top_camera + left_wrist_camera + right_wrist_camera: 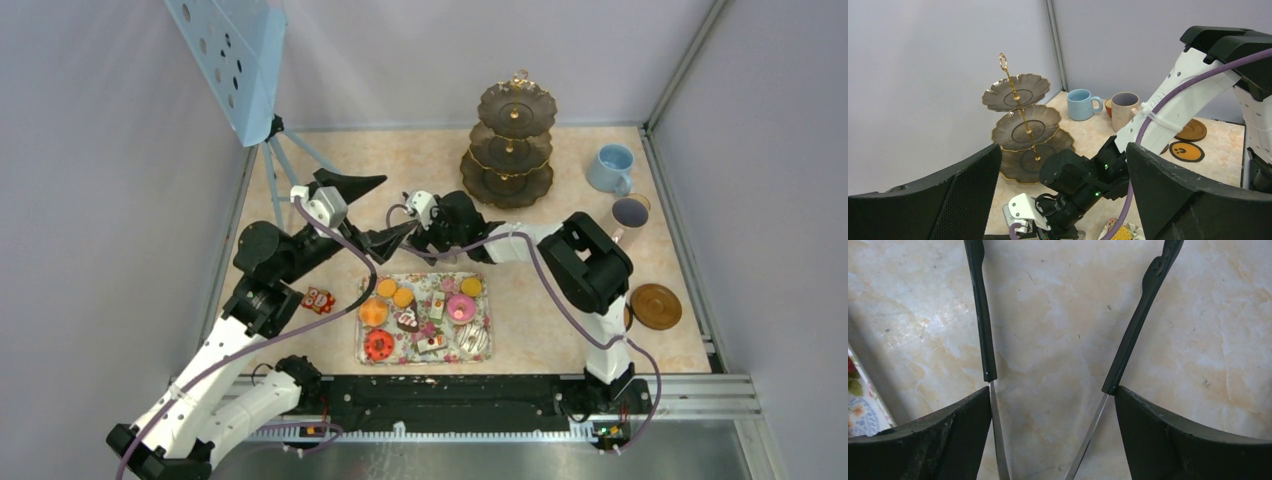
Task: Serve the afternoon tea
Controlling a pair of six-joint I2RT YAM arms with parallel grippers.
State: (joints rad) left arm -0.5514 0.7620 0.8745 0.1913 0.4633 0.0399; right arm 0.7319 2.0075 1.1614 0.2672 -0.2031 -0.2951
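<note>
The dark scalloped three-tier stand (510, 145) (1023, 125) with a gold handle stands at the back with bare tiers. To its right are a light-blue cup (610, 167) (1082, 104), a pale-grey cup (630, 212) (1124, 109) and a small orange-brown cup (1108, 106). Toy donuts (461, 308), cake slices (436, 305) and orange rounds (373, 312) lie on the floral tray (424, 361). Behind the tray, my right gripper (418, 238) (1052, 390) holds the black tongs (980, 315), both arms against its fingers, low over the table. My left gripper (375, 212) (1063, 147) is open and empty, facing the right gripper.
A brown coaster (655, 306) (1191, 130) and an orange coaster with a face (1183, 151) lie at the right. A small red object (318, 299) sits left of the tray. A blue perforated panel on a tripod (235, 60) stands at the back left. Walls enclose the table.
</note>
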